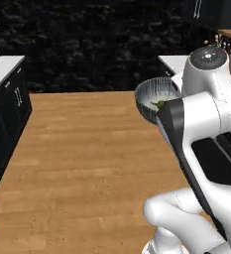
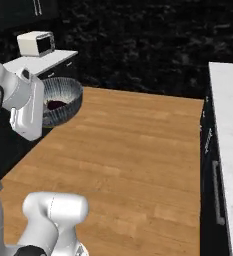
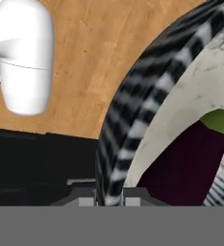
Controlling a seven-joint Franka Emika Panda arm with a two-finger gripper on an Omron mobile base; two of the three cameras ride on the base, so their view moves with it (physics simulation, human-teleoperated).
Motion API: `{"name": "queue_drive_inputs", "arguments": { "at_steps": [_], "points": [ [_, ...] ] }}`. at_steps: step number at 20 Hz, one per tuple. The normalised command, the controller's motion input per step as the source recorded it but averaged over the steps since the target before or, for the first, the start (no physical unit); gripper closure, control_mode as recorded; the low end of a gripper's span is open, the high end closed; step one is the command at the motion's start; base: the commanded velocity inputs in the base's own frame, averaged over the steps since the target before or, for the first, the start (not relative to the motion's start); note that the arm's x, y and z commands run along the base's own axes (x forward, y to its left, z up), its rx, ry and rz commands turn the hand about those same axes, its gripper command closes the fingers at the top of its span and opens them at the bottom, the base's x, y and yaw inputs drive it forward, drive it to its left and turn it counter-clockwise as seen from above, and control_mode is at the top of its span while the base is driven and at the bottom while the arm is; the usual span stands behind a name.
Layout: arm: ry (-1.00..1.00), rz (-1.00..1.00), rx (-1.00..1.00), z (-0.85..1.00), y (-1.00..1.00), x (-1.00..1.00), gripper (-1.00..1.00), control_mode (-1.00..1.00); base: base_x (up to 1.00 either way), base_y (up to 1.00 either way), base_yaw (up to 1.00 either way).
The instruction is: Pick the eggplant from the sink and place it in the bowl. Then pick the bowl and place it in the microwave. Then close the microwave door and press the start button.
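Holding bowl [image 1: 154, 99] aloft by rim, eggplant [image 3: 185, 166] inside, arm bent.

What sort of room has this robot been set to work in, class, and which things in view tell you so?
Most likely a kitchen: white countertops over dark cabinets, a microwave on a far counter, and a wooden floor. The gripper carries a ribbed bowl with an eggplant inside.

Wooden floor [image 1: 82, 163] between white-topped dark cabinets [image 2: 228, 150] — a white microwave [image 2: 36, 43] rests on one.
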Motion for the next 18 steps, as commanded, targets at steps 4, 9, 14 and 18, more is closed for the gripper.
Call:
{"name": "queue_drive_inputs", "arguments": {
  "at_steps": [4, 9, 14, 18],
  "points": [
    [0.00, 0.00, 0.00, 0.00, 0.00, 0.00, 1.00, 1.00, 0.00, 0.01, 1.00],
    [0.00, 0.00, 0.00, 0.00, 0.00, 0.00, 1.00, 1.00, 0.29, 0.00, 0.95],
    [0.00, 0.00, 0.00, 0.00, 0.00, 0.00, 1.00, 1.00, 0.99, 0.00, 0.57],
    [0.00, 0.00, 0.00, 0.00, 0.00, 0.00, 1.00, 1.00, 1.00, -0.02, 0.39]
  ]
}}
